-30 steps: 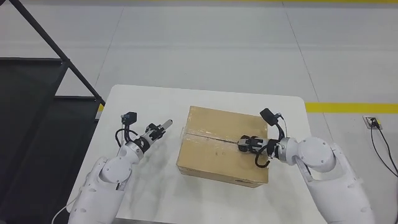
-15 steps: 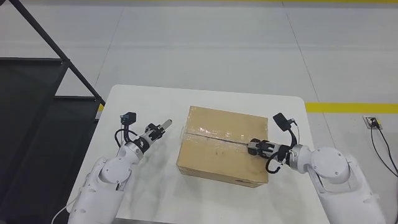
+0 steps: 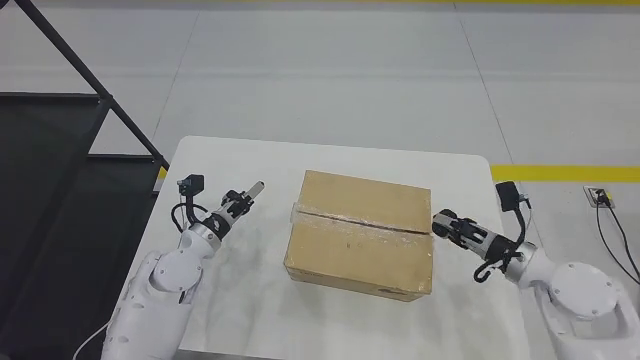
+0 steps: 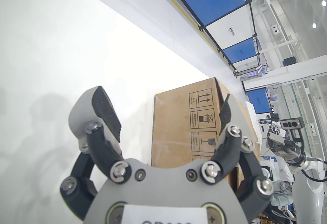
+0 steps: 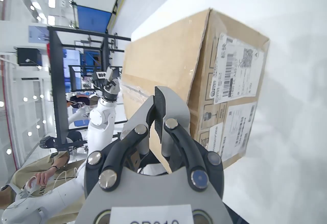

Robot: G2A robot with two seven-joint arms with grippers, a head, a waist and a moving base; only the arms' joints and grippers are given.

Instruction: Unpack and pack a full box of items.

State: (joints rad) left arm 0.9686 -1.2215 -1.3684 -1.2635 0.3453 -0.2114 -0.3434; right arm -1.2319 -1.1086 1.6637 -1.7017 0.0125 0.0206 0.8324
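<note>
A brown cardboard box (image 3: 360, 235) sits centred on the white desk (image 3: 230, 295). The left end effector (image 3: 252, 190) is open nearby; the right end effector (image 3: 439, 223), closed and empty, hovers just beside its right edge.

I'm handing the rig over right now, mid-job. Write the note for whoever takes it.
Left pincer: open, empty, held left of the box, apart from it.
Right pincer: shut on nothing, at the box's right edge where the clear tape ends; contact unclear.
Box: closed, in the middle of the table, top seam tape slit.
Done: nothing unpacked yet.
Left: open the box, unpack, repack.
</note>
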